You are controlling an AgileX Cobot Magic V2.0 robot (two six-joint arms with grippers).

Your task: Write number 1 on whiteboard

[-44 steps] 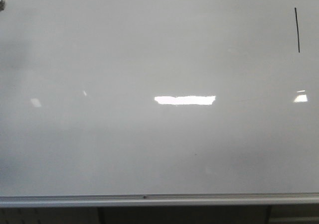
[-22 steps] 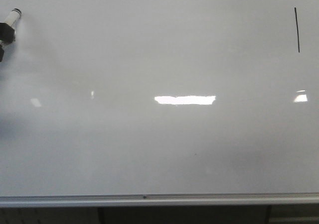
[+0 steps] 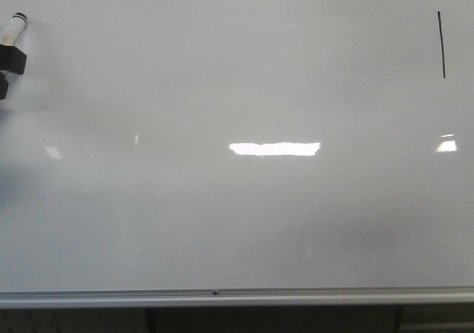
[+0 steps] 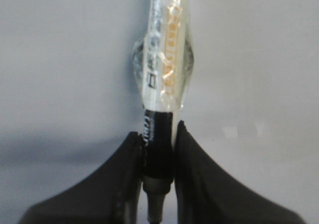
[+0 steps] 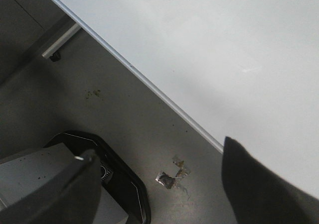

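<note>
Left tool (image 4: 158, 149) grips marker (image 4: 164, 59) over whiteboard (image 3: 237, 222).

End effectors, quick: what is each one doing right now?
Left end effector: closed on the marker pen.
Right end effector: open, holding nothing.

A: The whiteboard (image 3: 244, 214) is smooth, glossy white-grey, with a brushed silver metal rail.

B: The marker pen (image 4: 164, 59) between matt black fingers (image 4: 199, 184) has a shiny, crinkled clear wrap.
</note>
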